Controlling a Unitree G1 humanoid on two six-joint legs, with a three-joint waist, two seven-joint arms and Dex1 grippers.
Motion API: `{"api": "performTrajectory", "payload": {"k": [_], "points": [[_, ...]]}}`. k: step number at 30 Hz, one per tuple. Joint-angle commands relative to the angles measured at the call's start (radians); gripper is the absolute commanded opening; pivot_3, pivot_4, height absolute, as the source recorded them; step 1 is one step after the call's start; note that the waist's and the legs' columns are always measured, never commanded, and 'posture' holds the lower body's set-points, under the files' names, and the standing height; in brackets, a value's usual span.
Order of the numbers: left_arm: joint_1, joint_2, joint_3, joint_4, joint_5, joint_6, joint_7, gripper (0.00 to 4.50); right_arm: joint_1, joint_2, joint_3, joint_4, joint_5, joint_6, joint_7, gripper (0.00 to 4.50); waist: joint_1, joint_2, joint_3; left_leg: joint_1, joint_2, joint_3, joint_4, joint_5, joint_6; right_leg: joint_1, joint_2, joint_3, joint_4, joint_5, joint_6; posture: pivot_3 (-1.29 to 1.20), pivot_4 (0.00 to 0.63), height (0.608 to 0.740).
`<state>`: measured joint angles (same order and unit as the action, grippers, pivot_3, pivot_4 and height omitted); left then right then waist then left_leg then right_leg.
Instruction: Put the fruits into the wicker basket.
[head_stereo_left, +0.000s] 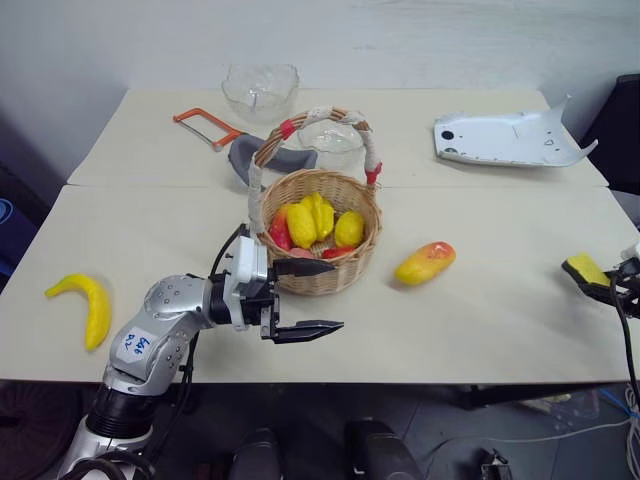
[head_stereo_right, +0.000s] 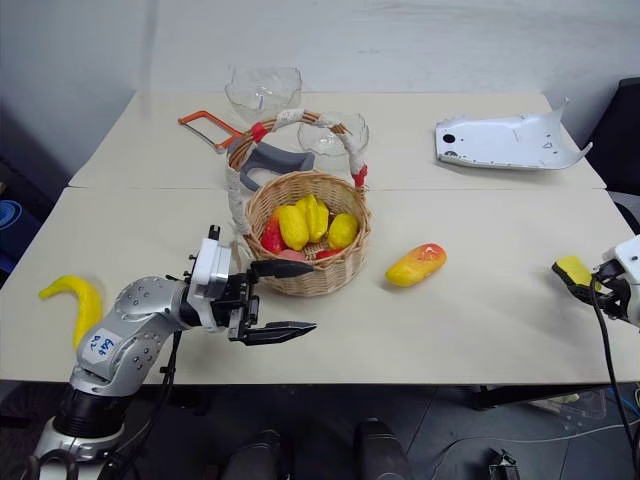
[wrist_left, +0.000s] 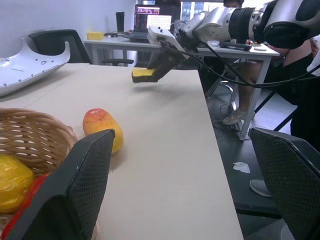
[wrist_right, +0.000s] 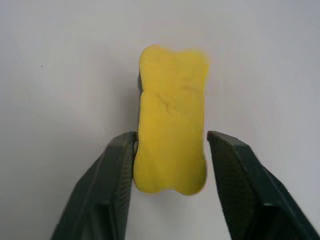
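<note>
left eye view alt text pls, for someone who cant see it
An open left gripper hovers in front of a wicker basket holding toy fruits on a pale table. A mango lies right of the basket and a banana far left.

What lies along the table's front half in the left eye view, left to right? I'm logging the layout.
banana → left gripper → wicker basket → mango → sponge at the right gripper
</note>
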<state>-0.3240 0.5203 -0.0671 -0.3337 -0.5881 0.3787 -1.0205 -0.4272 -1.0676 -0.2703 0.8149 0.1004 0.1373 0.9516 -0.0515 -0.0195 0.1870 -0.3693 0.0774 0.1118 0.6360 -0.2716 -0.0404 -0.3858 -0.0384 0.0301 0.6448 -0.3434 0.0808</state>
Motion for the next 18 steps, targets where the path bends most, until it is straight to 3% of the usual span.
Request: {"api": "performTrajectory", "payload": {"k": [1,4,7,9,11,15,18], "points": [[0.036,-0.001,0.02,0.017,0.055,-0.123,-0.017,4.5,0.009,-0.05,-0.05,-0.022,0.025,-0.055,-0.005,3.48,-0.001,0.0,0.0,0.0,0.0,0.002,0.0,0.0,0.0,0.0,0.0,0.002,0.0,0.0,0.001,0.0,0.15,0.74],[0.084,0.035,0.078,0.018,0.077,-0.164,-0.004,4.5,0.07,-0.042,-0.132,-0.133,0.106,-0.137,0.057,4.46,-0.002,0.0,0.0,0.0,0.0,0.006,0.0,-0.001,0.0,-0.003,0.001,0.006,0.0,0.001,0.002,0.0,0.15,0.74],[0.178,0.086,0.168,-0.019,0.1,-0.161,0.049,4.5,0.174,0.035,-0.242,-0.403,0.288,-0.091,0.139,4.46,-0.008,0.0,0.0,0.0,0.002,0.007,-0.002,-0.001,0.0,-0.005,0.002,0.009,0.001,0.001,0.002,0.0,0.15,0.74],[0.318,0.097,0.328,-0.072,0.073,-0.123,0.138,4.5,0.271,0.145,-0.239,-0.694,0.412,-0.068,0.151,4.46,-0.018,-0.003,0.001,0.002,0.006,0.004,-0.003,-0.003,-0.004,-0.005,0.008,0.016,0.001,0.001,0.002,0.0,0.15,0.74],[0.431,0.089,0.448,-0.09,0.053,-0.117,0.184,4.5,0.319,0.232,-0.196,-0.858,0.449,-0.053,0.111,4.46,-0.029,-0.006,0.0,0.002,0.008,-0.006,-0.004,-0.007,-0.009,-0.004,0.011,0.021,0.001,0.001,0.002,0.0,0.15,0.74],[0.613,0.009,0.666,0.022,0.058,-0.218,0.244,4.5,0.417,0.391,0.07,-1.18,0.486,-0.046,0.136,4.46,-0.028,-0.006,0.0,0.003,0.011,-0.01,-0.004,-0.007,-0.009,-0.008,0.012,0.024,0.002,0.0,0.0,0.0,0.15,0.74],[0.664,-0.035,0.855,0.165,0.027,-0.251,0.344,4.5,0.43,0.522,0.202,-1.272,0.496,-0.102,0.129,4.46,-0.027,-0.006,0.0,0.002,0.01,-0.01,-0.004,-0.011,-0.002,-0.008,0.011,0.025,0.003,0.0,0.0,0.0,0.15,0.74]]}}
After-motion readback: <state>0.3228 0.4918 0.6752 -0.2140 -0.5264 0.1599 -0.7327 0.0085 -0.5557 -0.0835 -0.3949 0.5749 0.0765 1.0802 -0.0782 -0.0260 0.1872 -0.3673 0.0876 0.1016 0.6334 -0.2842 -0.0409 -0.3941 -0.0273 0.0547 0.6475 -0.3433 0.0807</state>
